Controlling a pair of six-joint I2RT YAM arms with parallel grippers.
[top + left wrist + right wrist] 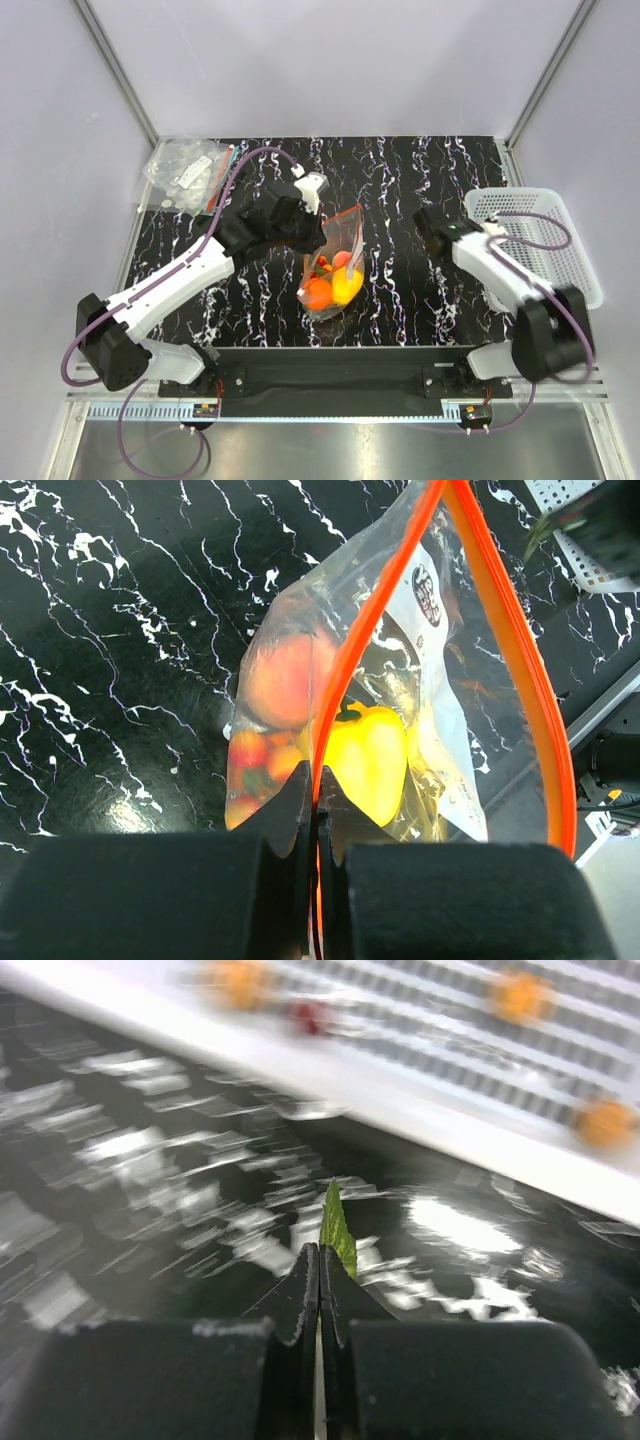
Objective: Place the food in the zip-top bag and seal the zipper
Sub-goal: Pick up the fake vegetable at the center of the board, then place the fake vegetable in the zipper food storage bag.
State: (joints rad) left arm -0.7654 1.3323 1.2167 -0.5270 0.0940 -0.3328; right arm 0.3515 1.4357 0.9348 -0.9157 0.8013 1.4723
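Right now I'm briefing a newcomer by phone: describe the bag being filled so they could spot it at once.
On the black marbled table, look at its middle. There the left pincer pinches a clear zip-top bag by its orange zipper. Unlike the pale plastic bags at the far left corner, it holds orange and yellow toy food.

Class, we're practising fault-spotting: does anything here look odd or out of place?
A thin green sliver, leaf-shaped, pokes out of the shut right gripper with no fruit attached. It is sharp against a blurred background, so it seems pinched there. Possibly a leaf off a toy.
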